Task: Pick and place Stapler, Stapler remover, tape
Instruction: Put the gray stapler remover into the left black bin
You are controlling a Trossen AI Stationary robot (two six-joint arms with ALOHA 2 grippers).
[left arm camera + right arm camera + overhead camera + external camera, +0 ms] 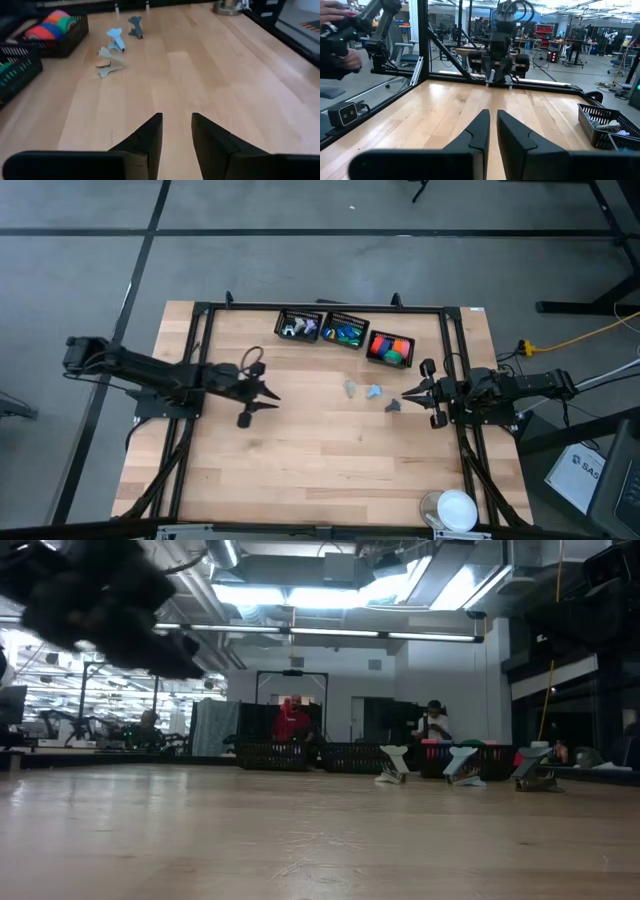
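Three black baskets stand in a row by the table's far edge. The middle basket [345, 332] holds small blue, green and yellow pieces. The right basket [390, 348] holds orange, red and green pieces, and the left basket [300, 326] holds pale pieces. Two pastel and one dark grey claw-shaped pieces [374, 391] [110, 62] rest on the table's middle. My left gripper [272, 400] [177, 125] hovers open, left of them. My right gripper [404, 396] [493, 120] hovers just right of them, with only a narrow slit between its fingers. Neither holds anything.
A white round object [455, 508] sits at the table's near right corner. A black frame [200, 310] runs around the table top. Bare wood lies between the grippers and the near edge. A person's hand [340, 55] and people [291, 720] show beyond the table.
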